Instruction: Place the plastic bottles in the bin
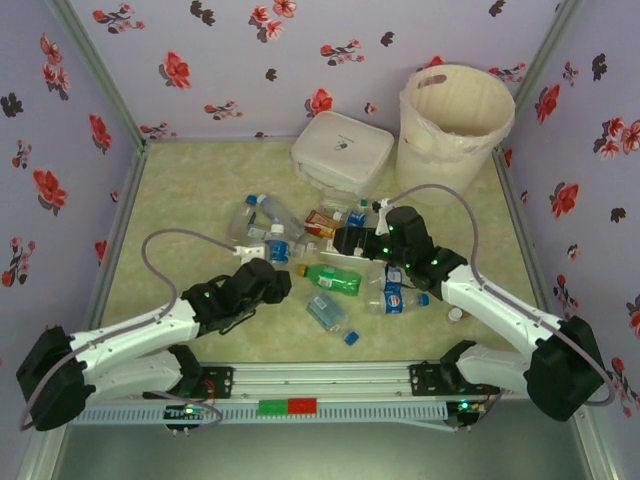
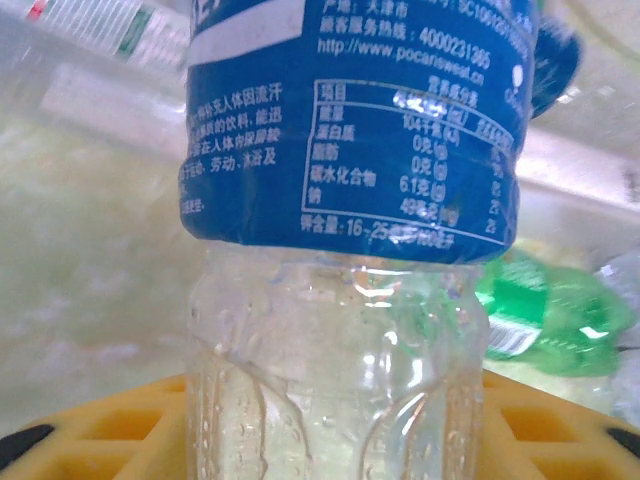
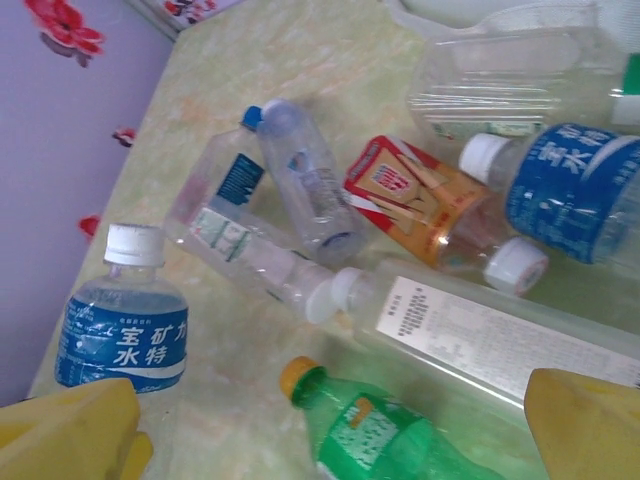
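Our left jaws clench the blue-labelled Pocari Sweat bottle (image 2: pixel 350 150); our right jaws stand released near the green bottle (image 3: pixel 385 440).

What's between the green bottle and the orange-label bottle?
A clear bottle with a white label lies between the green bottle and the orange-label bottle, in the right wrist view.

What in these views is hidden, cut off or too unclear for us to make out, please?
Bin, top external: its near wall hides the bottom, so its contents are unknown.
Pocari Sweat bottle, left wrist: cap and base cut off by the frame edges.
Green bottle, right wrist: lower half cut off by the bottom edge.
Small white-topped thing, top external: too small to identify.
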Tool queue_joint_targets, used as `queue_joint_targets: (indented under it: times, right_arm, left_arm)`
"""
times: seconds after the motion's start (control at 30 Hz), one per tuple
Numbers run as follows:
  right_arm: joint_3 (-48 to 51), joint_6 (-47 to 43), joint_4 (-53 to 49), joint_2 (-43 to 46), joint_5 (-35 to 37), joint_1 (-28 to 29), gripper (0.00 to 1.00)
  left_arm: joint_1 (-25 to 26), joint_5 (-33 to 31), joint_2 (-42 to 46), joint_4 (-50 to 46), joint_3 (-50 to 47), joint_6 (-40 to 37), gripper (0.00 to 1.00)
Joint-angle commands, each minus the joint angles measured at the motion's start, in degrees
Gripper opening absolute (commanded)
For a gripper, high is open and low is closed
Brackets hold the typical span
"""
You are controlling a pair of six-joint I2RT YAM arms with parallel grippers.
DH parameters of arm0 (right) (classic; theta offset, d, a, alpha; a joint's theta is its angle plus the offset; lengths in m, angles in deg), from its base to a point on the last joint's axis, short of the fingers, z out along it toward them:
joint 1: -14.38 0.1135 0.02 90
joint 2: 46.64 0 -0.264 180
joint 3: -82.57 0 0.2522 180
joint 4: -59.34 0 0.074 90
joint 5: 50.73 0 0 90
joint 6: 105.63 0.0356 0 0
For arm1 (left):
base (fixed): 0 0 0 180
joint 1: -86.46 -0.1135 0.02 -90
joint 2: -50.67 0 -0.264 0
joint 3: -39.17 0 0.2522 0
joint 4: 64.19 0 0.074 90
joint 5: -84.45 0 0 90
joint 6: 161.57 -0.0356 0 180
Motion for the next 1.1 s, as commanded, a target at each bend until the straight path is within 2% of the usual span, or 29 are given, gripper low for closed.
queue_joint_targets:
  times: [0.0, 0.27, 0.53, 0.67, 0.77, 0.8, 0.87, 0.9, 0.93, 1.07]
  right_arm:
    - [-2.97, 2.45, 5.02, -0.78, -4.25, 0.95, 1.00]
    - [-3.83, 5.34, 11.82, -3.97, -6.91, 2.72, 0.98]
    - [-3.57, 6.30, 13.69, -9.02, -6.44, 3.26, 0.94]
    - [-3.04, 6.61, 14.71, -9.47, -6.19, 3.26, 0.82]
    - [-3.08, 6.58, 14.72, -9.42, -6.13, 3.26, 0.66]
    - [-3.04, 6.50, 14.76, -9.35, -5.96, 3.26, 0.60]
    - [-3.18, 6.07, 14.67, -9.20, -5.58, 3.17, 0.54]
    - [-3.46, 5.47, 14.03, -9.09, -5.13, 3.17, 0.53]
    - [-4.08, 4.55, 12.64, -8.98, -4.20, 3.09, 0.52]
    - [-7.32, 1.46, 6.22, -9.04, -0.97, 1.79, 0.49]
  left_arm:
    - [-0.33, 1.21, -1.15, 11.26, 1.74, -6.08, 0.40]
    - [-0.07, 10.35, -11.52, 28.20, 5.48, -10.75, 0.41]
    - [1.25, 13.56, -15.51, 32.81, 8.27, -14.37, 0.42]
    - [1.59, 14.46, -15.59, 32.88, 7.96, -14.71, 0.44]
    - [1.78, 14.49, -15.50, 32.67, 7.54, -14.15, 0.46]
    - [1.75, 14.47, -15.42, 32.67, 7.39, -14.00, 0.50]
    - [1.78, 14.41, -15.26, 32.54, 7.16, -13.84, 0.66]
    - [1.78, 14.48, -15.24, 32.29, 7.21, -13.84, 0.80]
    - [1.78, 14.48, -15.17, 31.78, 7.37, -13.99, 0.87]
    - [1.78, 14.07, -15.11, 28.99, 7.96, -15.12, 0.99]
